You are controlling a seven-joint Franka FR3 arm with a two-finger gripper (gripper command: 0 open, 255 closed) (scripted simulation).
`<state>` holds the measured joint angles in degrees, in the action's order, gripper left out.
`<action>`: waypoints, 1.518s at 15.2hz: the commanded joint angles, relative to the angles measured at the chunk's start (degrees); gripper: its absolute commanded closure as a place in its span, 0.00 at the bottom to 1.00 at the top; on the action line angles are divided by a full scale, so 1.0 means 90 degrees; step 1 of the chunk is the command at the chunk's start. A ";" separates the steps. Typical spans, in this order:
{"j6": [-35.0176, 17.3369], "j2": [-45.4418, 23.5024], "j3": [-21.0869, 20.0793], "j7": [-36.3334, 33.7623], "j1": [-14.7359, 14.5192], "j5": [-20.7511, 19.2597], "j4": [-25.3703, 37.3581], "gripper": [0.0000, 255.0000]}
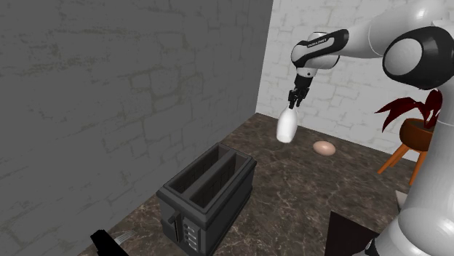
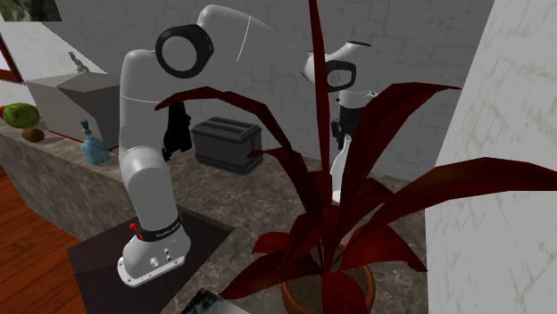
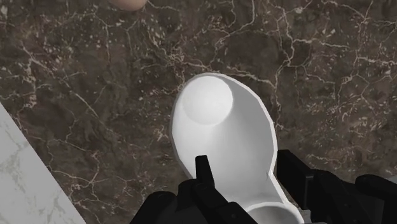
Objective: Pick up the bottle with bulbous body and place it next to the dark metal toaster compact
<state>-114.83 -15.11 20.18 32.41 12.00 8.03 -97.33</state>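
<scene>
Over at the far end of the dark marble counter [image 1: 291, 193], by the white brick wall: white bulbous bottle [image 1: 287, 128] clamped at the neck in the black gripper [image 1: 294, 102], pinkish egg [image 1: 324, 148] nearby, dark toaster [image 1: 207, 193] well apart.

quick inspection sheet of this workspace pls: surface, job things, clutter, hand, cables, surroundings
surface: dark marbled counter, no spills seen
job's things: white bulbous bottle hangs by its neck from the hand, apparently clear of the counter; dark toaster stands apart from it, toward the shoulder view's lower left
clutter: tan egg-like item lies on the counter near the bottle; blue bottle stands on a counter at the second exterior view's left
hand: hand is shut on the bottle's neck
cables: nothing seen
surroundings: grey brick wall, white brick wall, red-leaved potted plant on a wooden stand
</scene>
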 commanded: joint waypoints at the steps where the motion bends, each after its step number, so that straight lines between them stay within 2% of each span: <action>1: 0.0165 0.0039 0.0008 -0.0017 0.0001 -0.0022 0.0131 1.00; 23: 0.2059 0.0018 0.0060 -0.0123 0.0103 -0.0060 0.2050 1.00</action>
<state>-97.06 -14.85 20.71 31.37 12.88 7.47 -79.75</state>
